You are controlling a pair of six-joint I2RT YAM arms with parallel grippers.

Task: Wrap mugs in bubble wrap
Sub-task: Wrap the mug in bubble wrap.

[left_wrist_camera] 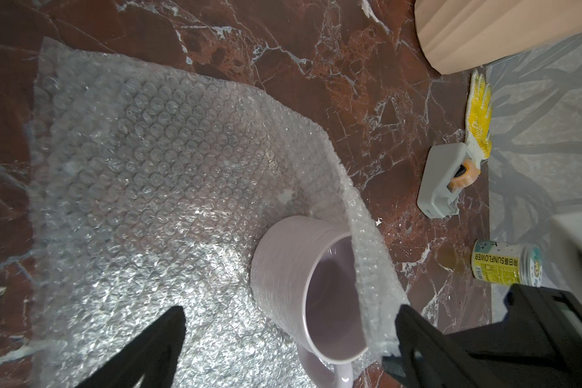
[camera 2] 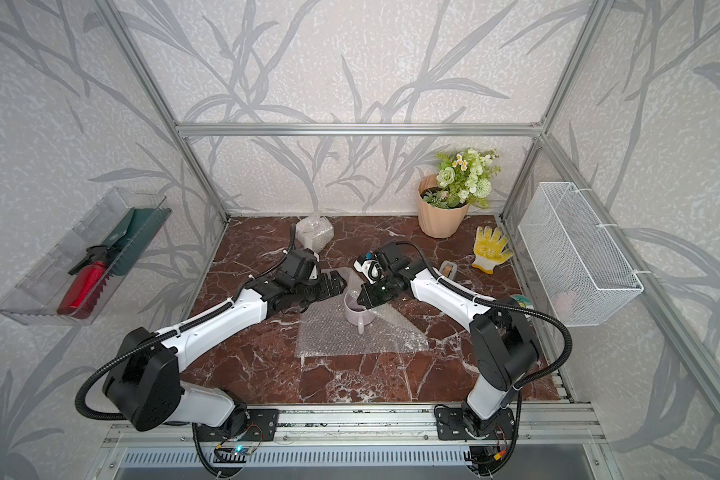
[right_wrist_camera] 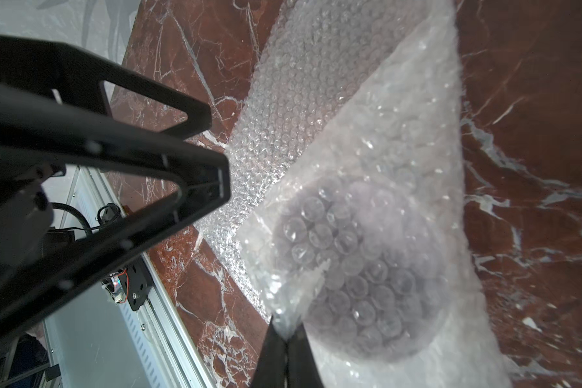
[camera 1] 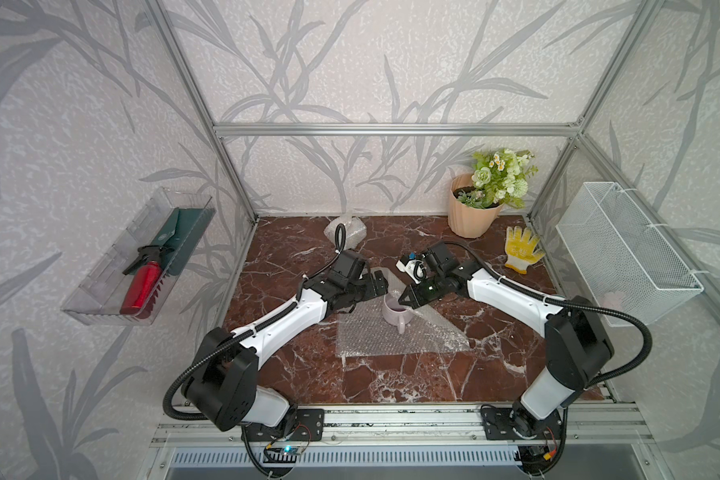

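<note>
My right gripper (right_wrist_camera: 285,332), jaws pinched together on a corner of the bubble wrap (right_wrist_camera: 367,151), holds that flap raised over the lilac mug (right_wrist_camera: 367,275), which I see dimly through the plastic. My left gripper (right_wrist_camera: 217,151) stands over the sheet, jaws apart, above the marble table (right_wrist_camera: 535,100).

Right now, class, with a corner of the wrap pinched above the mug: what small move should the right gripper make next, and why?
Probably draw that corner across the mouth of the mug toward the left gripper. The right gripper is shut on the wrap, its corner raised over the upright mug's rim, the rest flat beneath; the left gripper hangs open close by the mug.
</note>
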